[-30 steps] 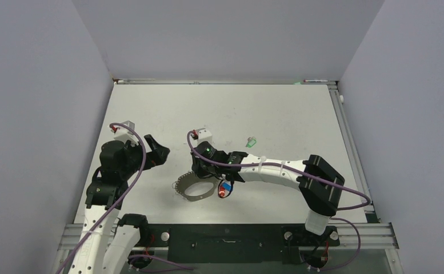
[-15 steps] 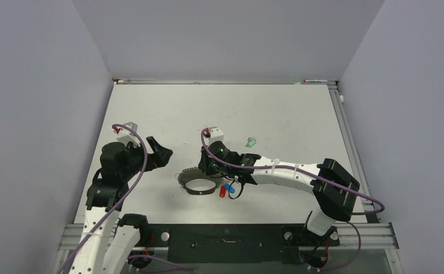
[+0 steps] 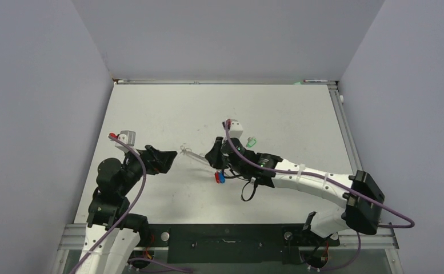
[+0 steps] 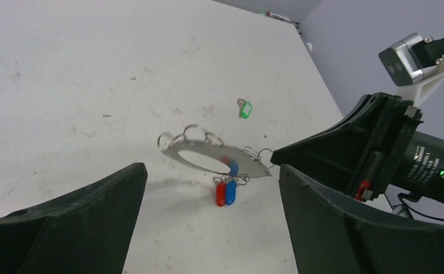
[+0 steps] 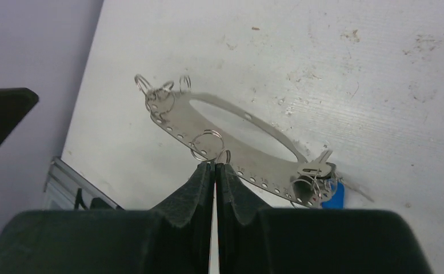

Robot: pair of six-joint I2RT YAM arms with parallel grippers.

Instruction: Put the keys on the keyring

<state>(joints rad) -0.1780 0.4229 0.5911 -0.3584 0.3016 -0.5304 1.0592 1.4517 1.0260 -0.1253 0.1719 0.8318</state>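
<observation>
The keyring (image 3: 192, 153) is a flat silver oval loop with punched holes and small split rings. My right gripper (image 3: 212, 157) is shut on its near edge (image 5: 174, 117), at a small split ring, and holds it tilted above the table. A red key (image 4: 220, 194) and a blue key (image 4: 231, 190) hang together from its right end; they also show in the top view (image 3: 219, 177). The green key (image 3: 251, 140) lies loose on the table behind the right wrist. My left gripper (image 3: 166, 159) is open and empty, facing the keyring (image 4: 176, 153) from the left.
The white table (image 3: 168, 108) has side walls on the left, right and back. The right arm's black cable (image 3: 248, 191) loops down near the hanging keys. A metal rail (image 3: 225, 231) runs along the near edge.
My right gripper has lifted the keyring off the table and carried it right and farther back, with the red and blue keys dangling. My left gripper has turned nearly in place.
</observation>
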